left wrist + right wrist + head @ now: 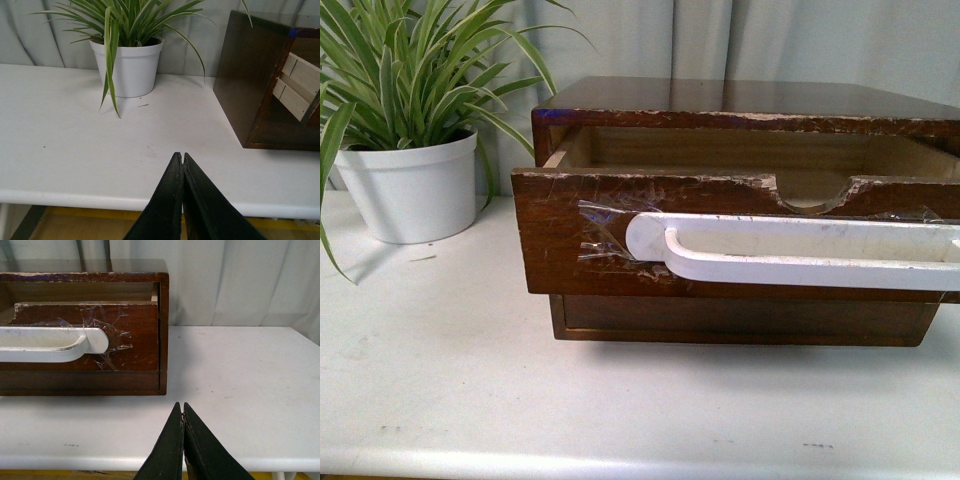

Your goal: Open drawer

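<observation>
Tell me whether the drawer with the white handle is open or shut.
Open: the drawer juts forward of the cabinet, its bare wooden inside showing behind the front.

Left pincer (182,159) and right pincer (182,407) both closed, empty.

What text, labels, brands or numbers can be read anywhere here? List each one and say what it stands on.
None: no view shows any readable word, number, label or sign.
The drawer, its white handle and the clear tape carry no print.
The white plant pot is plain.
The table shows only small specks.
</observation>
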Controlling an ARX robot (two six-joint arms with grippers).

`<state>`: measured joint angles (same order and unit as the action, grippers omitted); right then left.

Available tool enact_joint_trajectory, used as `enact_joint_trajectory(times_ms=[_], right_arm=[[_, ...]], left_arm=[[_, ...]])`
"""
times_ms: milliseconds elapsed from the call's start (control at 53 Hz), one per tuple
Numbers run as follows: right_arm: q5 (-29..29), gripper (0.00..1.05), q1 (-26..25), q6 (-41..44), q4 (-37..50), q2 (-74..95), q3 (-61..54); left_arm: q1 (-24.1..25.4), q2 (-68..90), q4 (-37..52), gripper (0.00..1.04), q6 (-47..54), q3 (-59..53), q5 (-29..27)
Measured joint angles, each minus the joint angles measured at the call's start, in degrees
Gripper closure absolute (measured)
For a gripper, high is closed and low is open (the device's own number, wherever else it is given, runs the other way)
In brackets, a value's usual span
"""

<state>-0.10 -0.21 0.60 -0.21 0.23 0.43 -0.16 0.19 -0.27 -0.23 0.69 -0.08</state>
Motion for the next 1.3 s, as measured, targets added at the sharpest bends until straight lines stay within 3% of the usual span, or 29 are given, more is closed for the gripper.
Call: enact_joint_trajectory(times_ms=[170, 226, 358, 642, 736, 1302], right_arm=[[0.0, 1.03, 0.0, 0.0, 0.0, 0.0, 0.0], [0.0, 0.97, 0.0, 0.0, 0.0, -0.02, 0.0], [0.0, 0.72, 0.0, 0.0, 0.0, 0.0, 0.0], [0.02, 0.28, 0.0, 0.0, 0.0, 0.0, 0.0], [0.0, 0.09, 0.0, -0.02, 0.0, 0.0, 0.0], [0.0, 0.09, 0.0, -0.04, 0.0, 0.0, 0.0]], left_arm=[[0.0, 0.0, 0.0, 1.01, 0.0, 0.0, 0.0], [0.0, 0.0, 0.0, 0.97, -0.02, 0.0, 0.0], [0.0, 0.0, 0.0, 0.7, -0.02, 0.0, 0.0], [0.0, 0.0, 0.0, 0.27, -0.02, 0.0, 0.0], [0.0, 0.0, 0.0, 0.06, -0.02, 0.0, 0.02], [0.0, 0.0, 0.0, 0.06, 0.0, 0.0, 0.0]])
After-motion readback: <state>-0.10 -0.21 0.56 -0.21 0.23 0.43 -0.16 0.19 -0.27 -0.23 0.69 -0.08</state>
